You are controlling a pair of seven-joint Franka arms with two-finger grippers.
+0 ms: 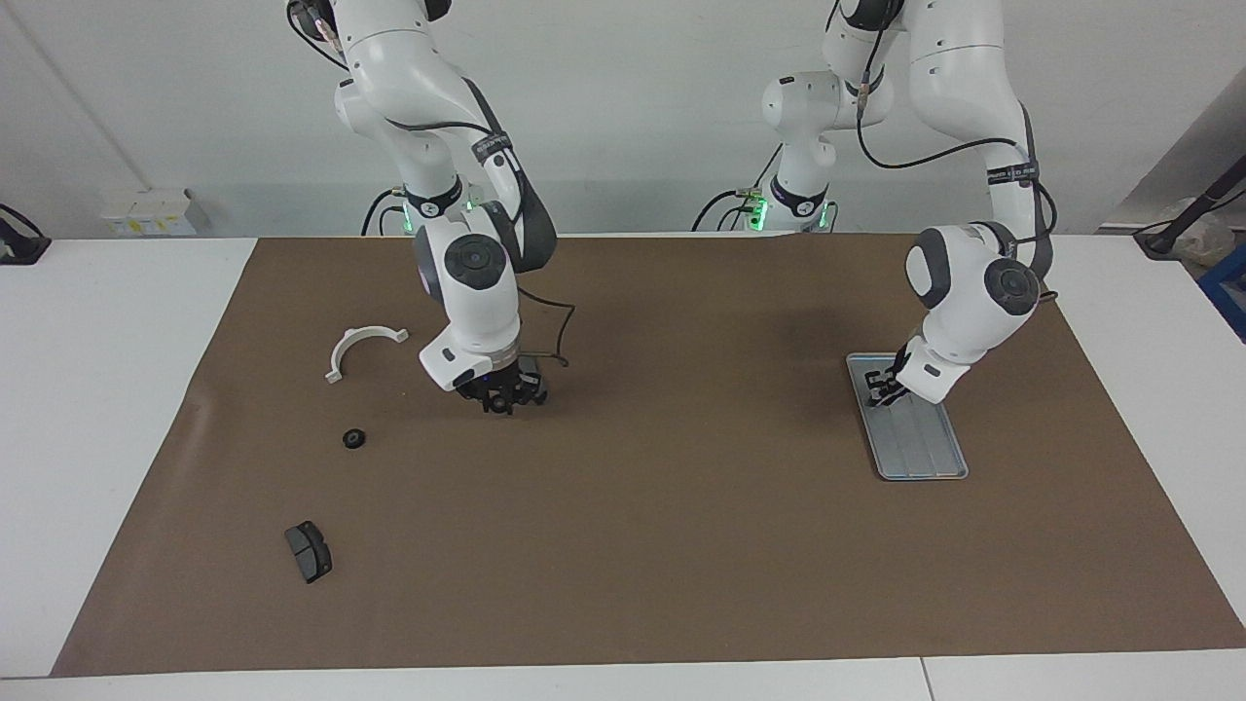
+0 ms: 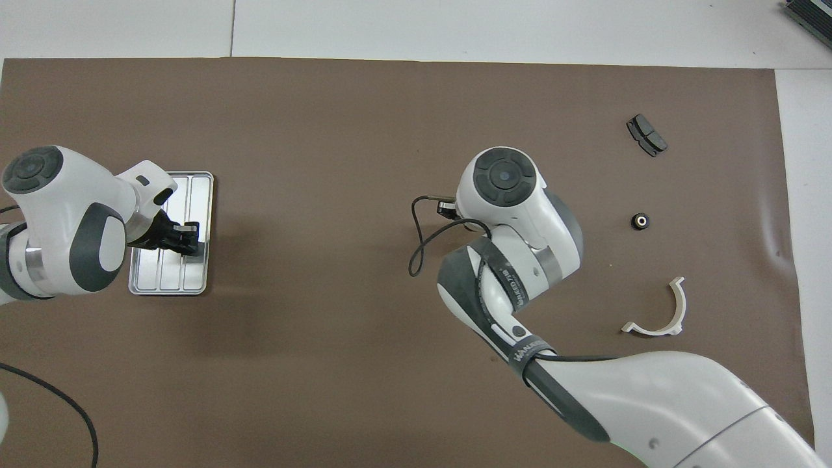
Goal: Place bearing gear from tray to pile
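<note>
Left gripper is down on the tray at the end nearer the robots, fingers closed; what they hold cannot be told. Right gripper hangs low over a brake pad, finger state unclear. Bearing gear lies on the table between white bracket and second brake pad.

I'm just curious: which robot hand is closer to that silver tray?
Left. The left gripper is down in the tray; the right gripper hangs over the mat near the white bracket.
</note>
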